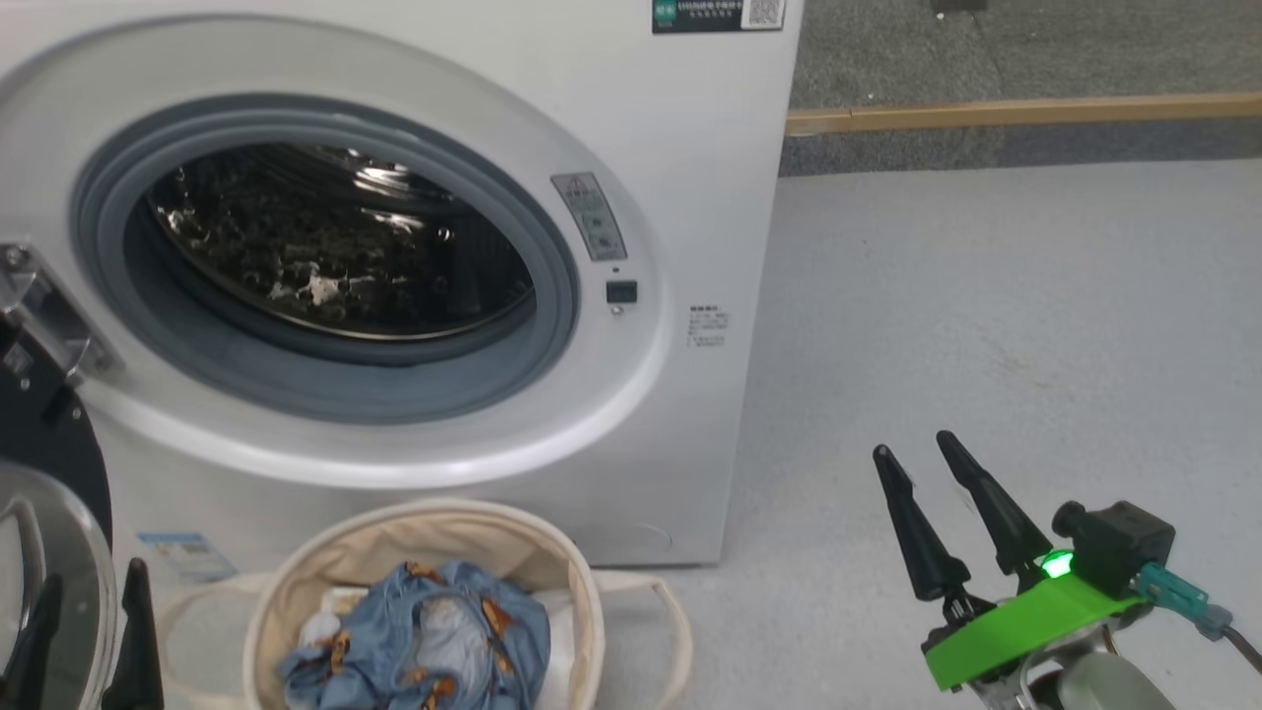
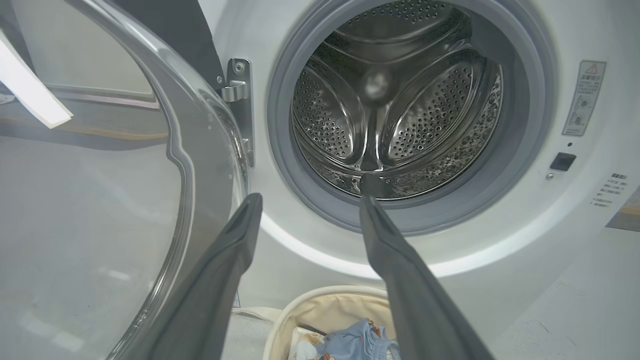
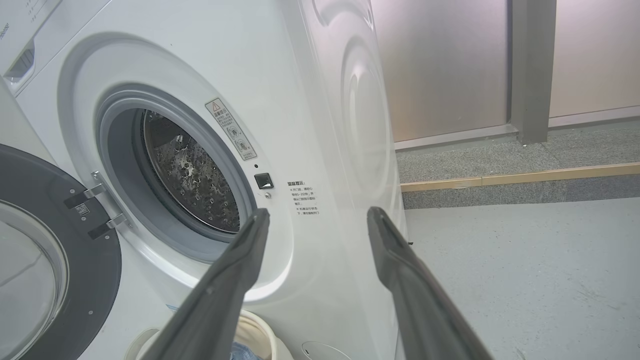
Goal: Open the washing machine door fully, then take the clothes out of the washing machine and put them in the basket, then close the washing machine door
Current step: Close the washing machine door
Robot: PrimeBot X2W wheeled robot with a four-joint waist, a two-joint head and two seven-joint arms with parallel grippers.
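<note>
Clothes point(image 1: 424, 636) lie in the basket point(image 1: 582, 582) below the washer's point(image 1: 690, 148) drum mouth. Door point(image 1: 49, 444) stands wide open at left. Warning-triangle sticker point(image 1: 589, 215), QR label point(image 1: 718, 14) and small print point(image 1: 707, 326) are too fine to read. Left gripper point(image 2: 310, 199) and right gripper point(image 1: 914, 446) are spread, holding nothing.

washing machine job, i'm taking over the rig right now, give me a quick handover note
Left gripper: jaws open, holding nothing, pointed at the drum mouth.
Right gripper: jaws open, holding nothing, over the floor to the right of the washing machine.
Washing machine door: swung open on its left hinge; the drum shows bare metal.
Clothes: in the basket in front of the machine.
Done: door opened, clothes moved.
Left: close the door.
</note>
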